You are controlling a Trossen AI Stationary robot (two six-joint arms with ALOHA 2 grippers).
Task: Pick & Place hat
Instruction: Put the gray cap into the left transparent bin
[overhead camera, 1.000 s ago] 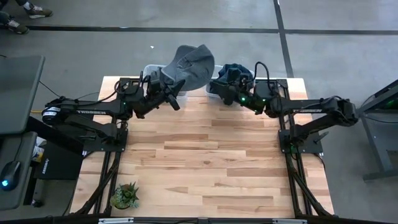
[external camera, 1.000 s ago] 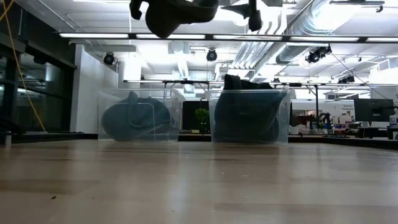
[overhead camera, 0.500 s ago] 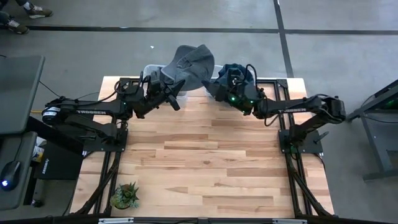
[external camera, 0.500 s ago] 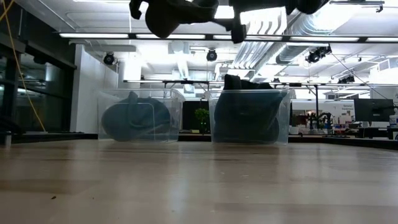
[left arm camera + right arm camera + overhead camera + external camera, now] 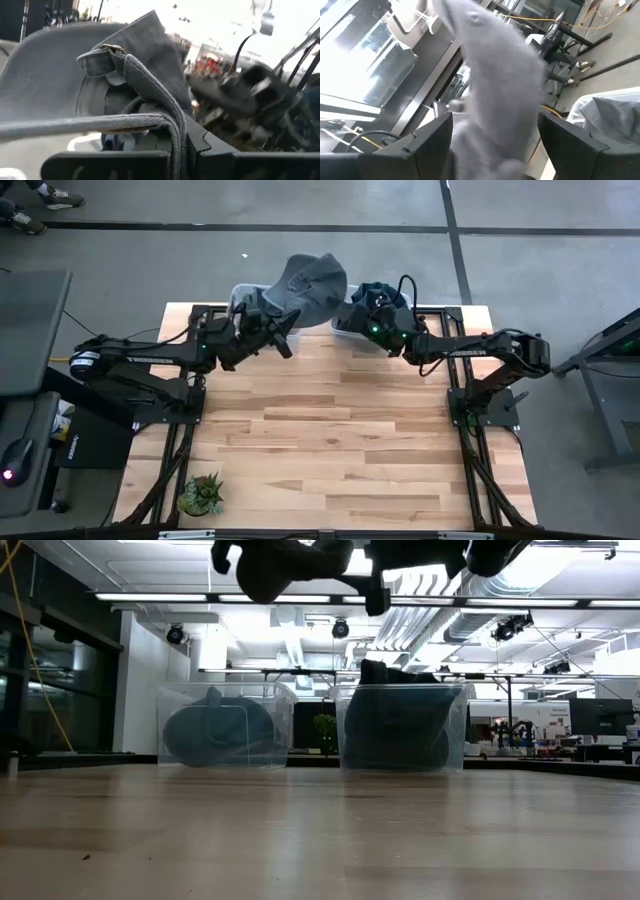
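high view: left gripper [image 5: 276,321] clamped on grey hat [image 5: 308,284], held aloft over the far edge of the surface [image 5: 330,440], above the left bin [image 5: 240,292]. right gripper [image 5: 358,313] reaches the hat's right side, above the right bin [image 5: 345,330]; fingers apart.

low view: both bins stand at the far side, dark hats inside; arms overhead.

left wrist view: hat strap [image 5: 100,122] pinched in the closed fingers.

right wrist view: hat [image 5: 500,95] sits between the spread fingers [image 5: 427,137].
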